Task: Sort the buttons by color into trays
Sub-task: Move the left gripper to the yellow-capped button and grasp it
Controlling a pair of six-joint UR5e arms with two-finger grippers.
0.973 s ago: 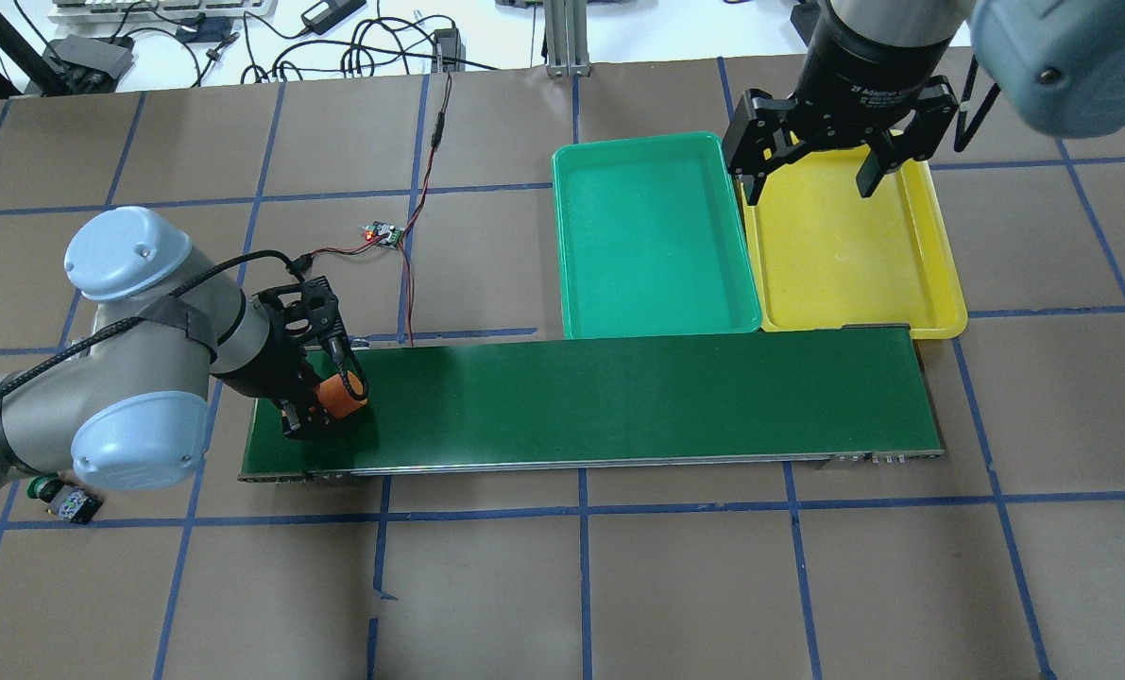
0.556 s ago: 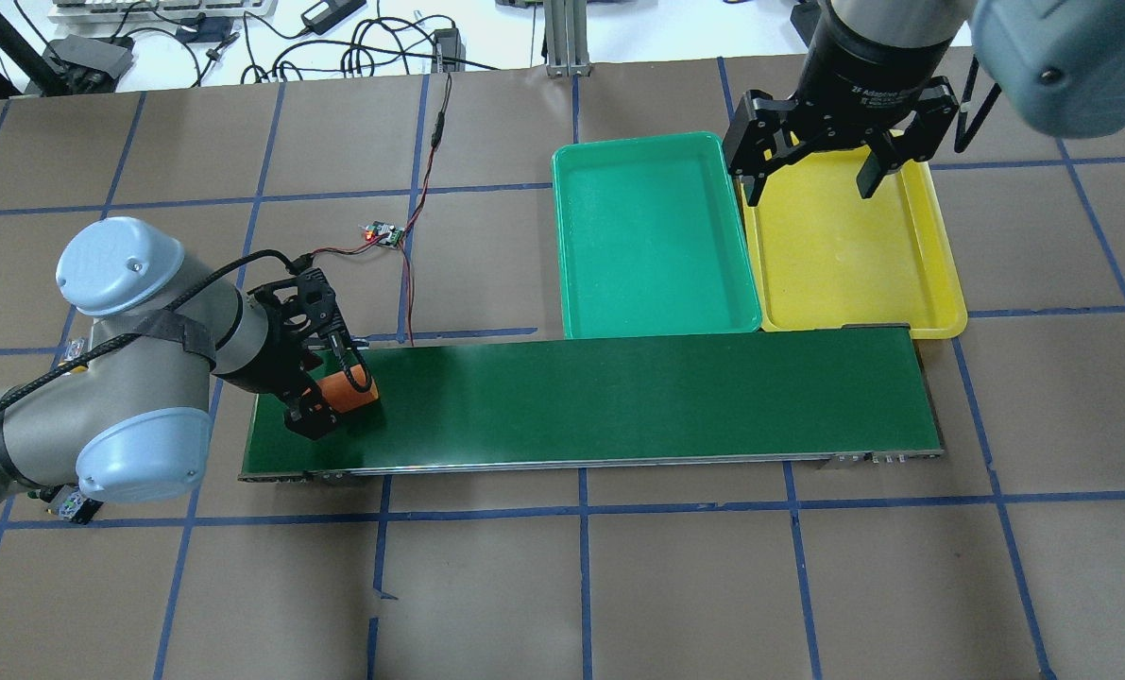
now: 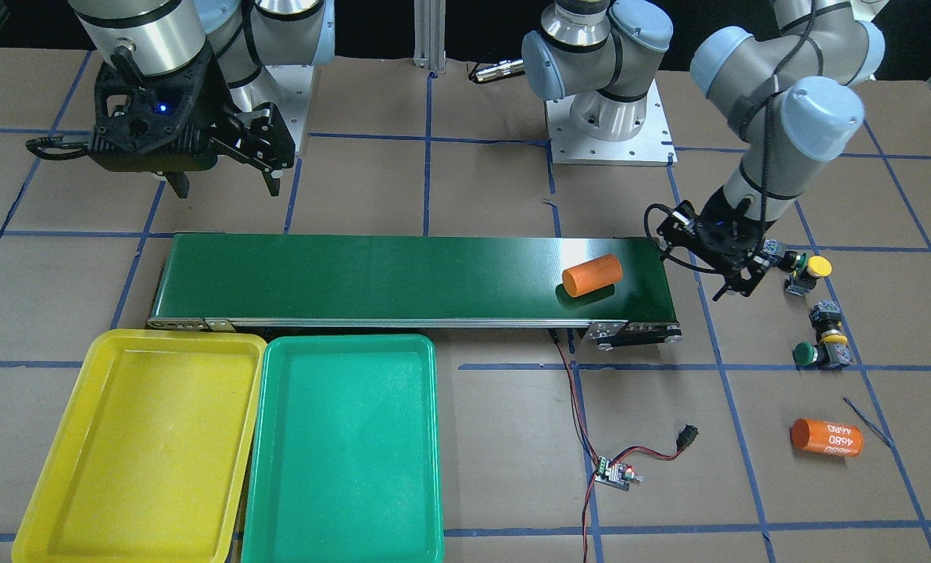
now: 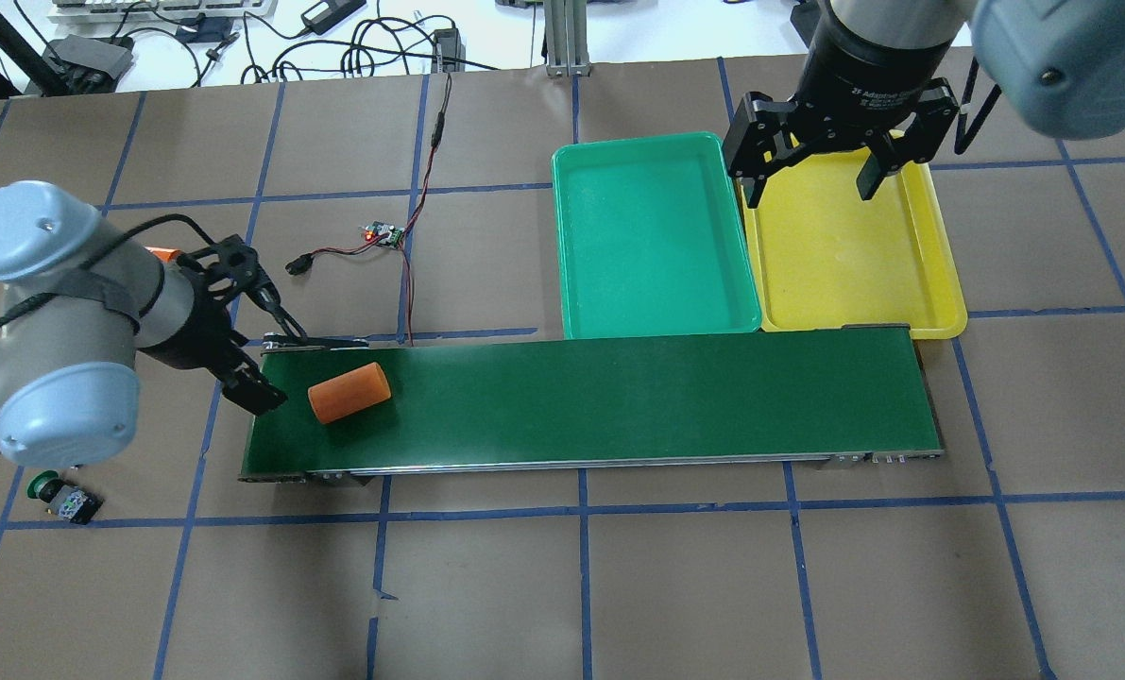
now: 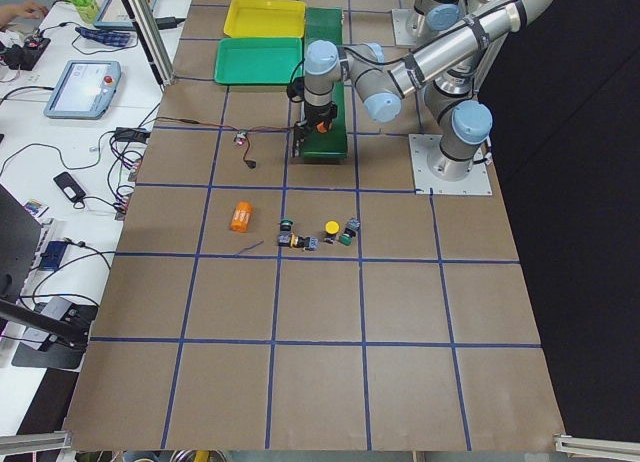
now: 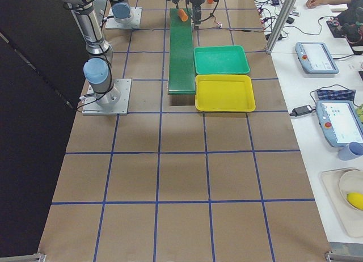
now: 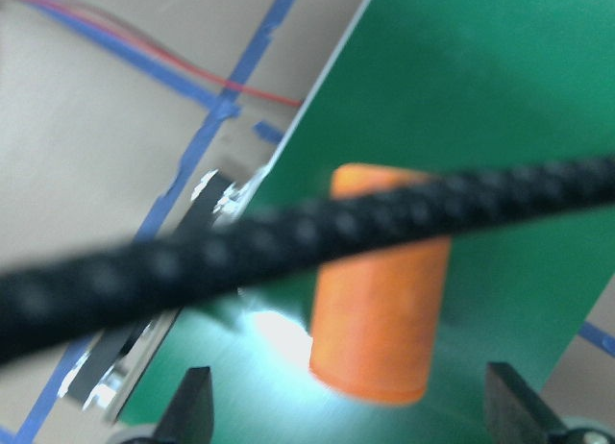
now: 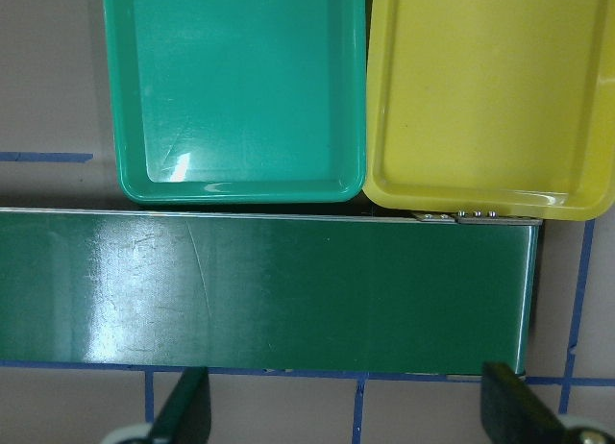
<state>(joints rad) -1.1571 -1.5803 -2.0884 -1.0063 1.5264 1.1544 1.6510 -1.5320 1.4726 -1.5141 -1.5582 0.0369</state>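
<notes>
Buttons: small black-bodied push-button switches [image 3: 815,268] with yellow and green caps, on the brown paper worktop [image 4: 675,586] past the dark-green conveyor belt [image 4: 619,397].
Left jaws: wide, empty, beside the orange cylinder [image 4: 349,393].
Right jaws: wide, empty, over the shallow yellow plastic tray [image 4: 845,274].
Handling: probably light and rigid with slick caps, so grip the blocky body.

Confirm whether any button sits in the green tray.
No, the green tray shows only bare plastic in the right wrist view.

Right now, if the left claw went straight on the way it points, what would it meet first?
Probably the orange cylinder on the belt; the wrist view shows it straight ahead of the open left claw. Depth is unclear.
</notes>
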